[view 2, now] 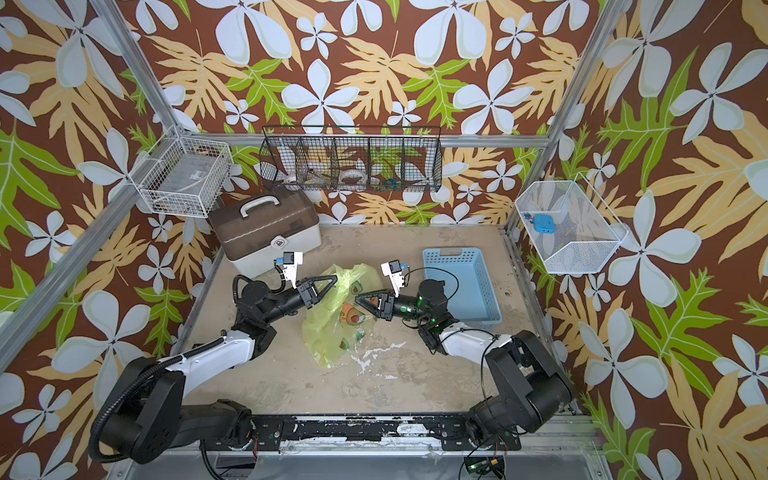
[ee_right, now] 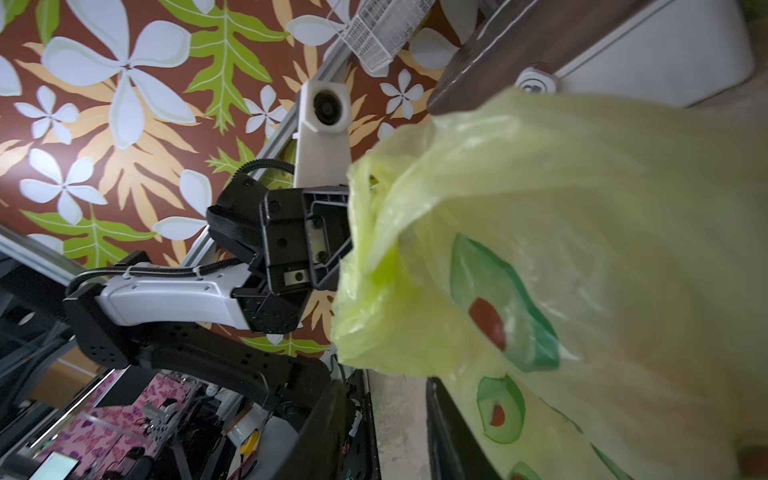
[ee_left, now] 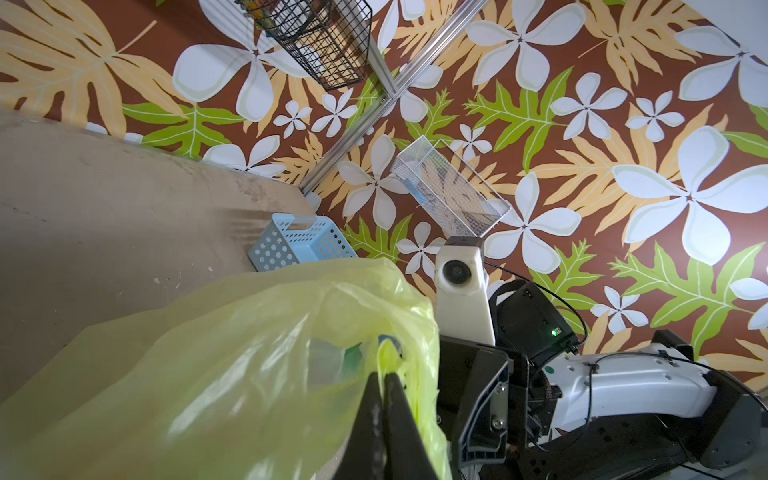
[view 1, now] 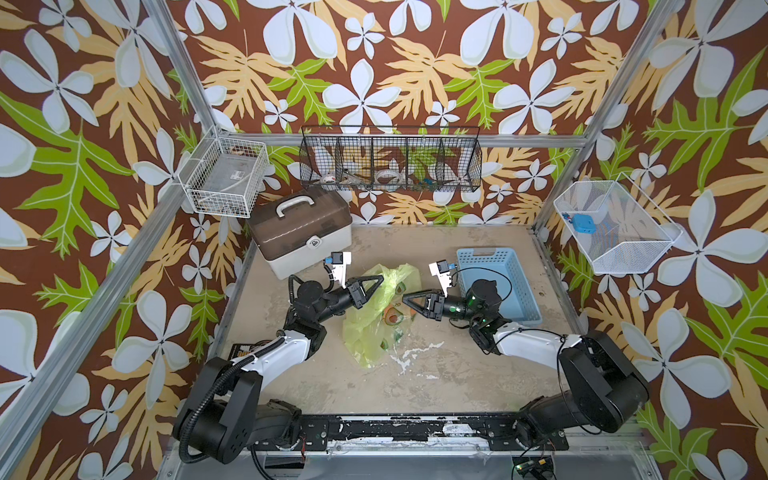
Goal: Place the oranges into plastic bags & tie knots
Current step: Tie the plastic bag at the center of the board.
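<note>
Right in the middle of the sandy table lies the yellow-green plastic bag with avocado pictures; an orange shape shows through it, one orange or two I cannot tell; the left gripper is pinched tight on a fold of the bag's top and holds it up; the right gripper has its jaws a little apart beside the bag, gripping nothing; the blue basket sits by the right arm

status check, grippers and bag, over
left gripper shut on plastic bag rim. right gripper open, at the bag's side. orange shape shows through bag, no knot seen. blue basket apart, nothing blocking.
</note>
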Robot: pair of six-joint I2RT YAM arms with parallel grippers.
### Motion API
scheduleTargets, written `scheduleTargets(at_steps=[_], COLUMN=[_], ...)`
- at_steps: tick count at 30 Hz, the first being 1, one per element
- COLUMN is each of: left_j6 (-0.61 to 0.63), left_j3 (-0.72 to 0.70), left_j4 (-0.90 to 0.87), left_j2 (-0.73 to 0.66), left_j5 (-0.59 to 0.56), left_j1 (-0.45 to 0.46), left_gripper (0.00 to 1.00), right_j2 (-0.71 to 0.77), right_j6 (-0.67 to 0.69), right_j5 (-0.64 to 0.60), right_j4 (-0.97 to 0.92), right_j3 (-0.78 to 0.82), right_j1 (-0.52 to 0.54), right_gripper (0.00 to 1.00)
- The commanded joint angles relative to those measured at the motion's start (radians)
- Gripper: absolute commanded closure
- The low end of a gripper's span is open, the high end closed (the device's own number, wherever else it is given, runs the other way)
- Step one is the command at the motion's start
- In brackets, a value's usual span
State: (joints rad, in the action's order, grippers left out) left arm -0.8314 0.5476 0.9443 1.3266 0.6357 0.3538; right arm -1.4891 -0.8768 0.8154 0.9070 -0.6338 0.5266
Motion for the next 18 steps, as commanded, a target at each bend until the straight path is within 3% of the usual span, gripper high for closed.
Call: scheduleTargets(at_steps=[1,4,10,18], left_j6=[0.045,0.079,0.1,0.117], left_j3=[0.015,0.013,0.011,0.023], left_j4=[-0.058,-0.102,-0.132,-0.154], left_j2=[0.023,0.038,0.052,0.065], left_j5=[-0.004,-0.008,0.002,0.005], left_j1=[-0.003,-0.003,-0.003,-0.003], left_gripper=[1.0,1.0,1.0,1.0], right_j2=[-0.028,-0.091,-0.172,-0.096], right_j6=[0.08,0.09,0.101,0.162], right_j5=[-0.137,-0.158,-0.152,-0.182], right_j4=[-0.165,-0.22,-0.243,-0.316], right_j3=[-0.052,-0.124,-0.233,-0.175], right_j1=[0.018,0.045,0.128,0.139], right_gripper=[0.71,0.76,0.74,0.69])
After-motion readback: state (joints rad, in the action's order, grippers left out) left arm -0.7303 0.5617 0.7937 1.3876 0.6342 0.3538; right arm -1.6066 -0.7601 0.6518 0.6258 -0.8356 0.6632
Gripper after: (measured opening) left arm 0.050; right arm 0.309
